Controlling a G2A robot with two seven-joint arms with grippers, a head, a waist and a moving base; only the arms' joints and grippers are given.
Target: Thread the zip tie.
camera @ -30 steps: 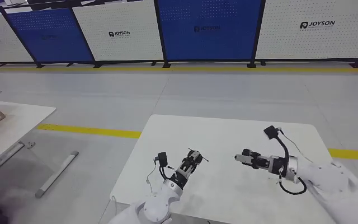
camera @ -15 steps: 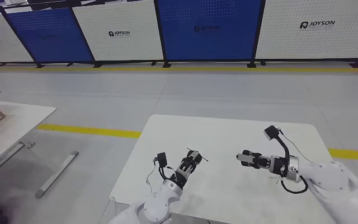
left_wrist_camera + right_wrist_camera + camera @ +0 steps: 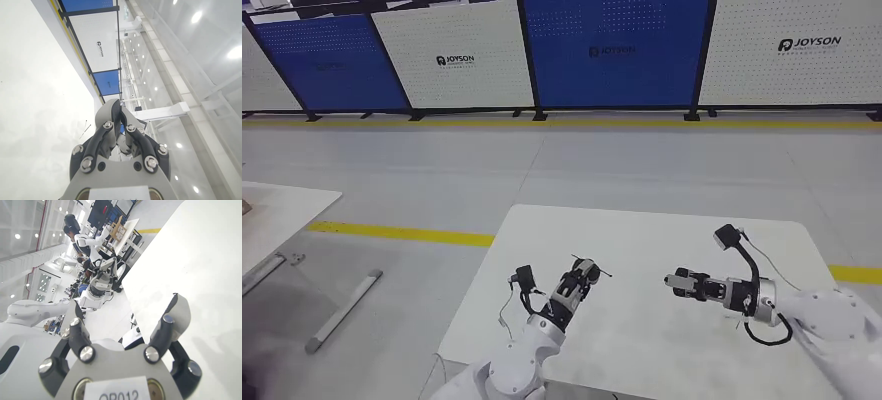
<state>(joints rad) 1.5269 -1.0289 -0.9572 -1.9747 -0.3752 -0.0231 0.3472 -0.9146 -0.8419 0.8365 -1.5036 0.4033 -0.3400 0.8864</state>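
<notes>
The left gripper [image 3: 120,106] is clenching the zip tie [image 3: 118,56] while the right gripper [image 3: 124,299] is hovering released and empty, threading seemingly unstarted.

Zip tie [image 3: 119,56] in left claw [image 3: 120,108]; right claw [image 3: 670,281] well apart.

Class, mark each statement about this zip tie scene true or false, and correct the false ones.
1. The left gripper is shut on the zip tie. True.
2. The right gripper grips the zip tie's other end. False: it is open and holds nothing.
3. Both grippers are above the white table. True.
4. The two grippers touch each other. False: a stretch of bare table lies between them.
</notes>
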